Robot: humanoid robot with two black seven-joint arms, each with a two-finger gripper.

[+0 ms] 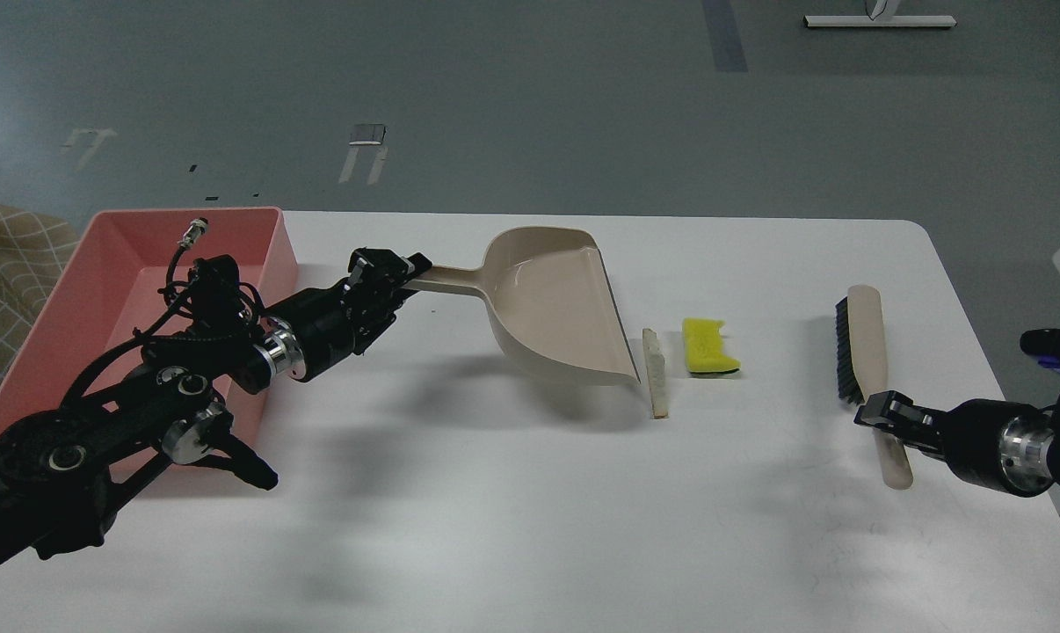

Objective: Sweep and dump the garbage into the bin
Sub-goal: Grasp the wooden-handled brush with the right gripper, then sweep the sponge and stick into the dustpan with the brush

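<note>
My left gripper [400,268] is shut on the handle of the beige dustpan [555,306], held low with its open lip facing right, just left of the thin pale wedge strip [656,371]. The yellow sponge piece with dark green backing [708,346] lies right of the strip. My right gripper [882,411] is shut on the handle of the beige brush [864,352], whose black bristles face left toward the sponge. The pink bin [99,281] stands at the table's left edge, partly hidden by my left arm.
The white table [530,519] ends in a rounded corner at the back right. A patterned beige cloth [3,255] lies left of the bin. Grey floor lies beyond the table's back edge.
</note>
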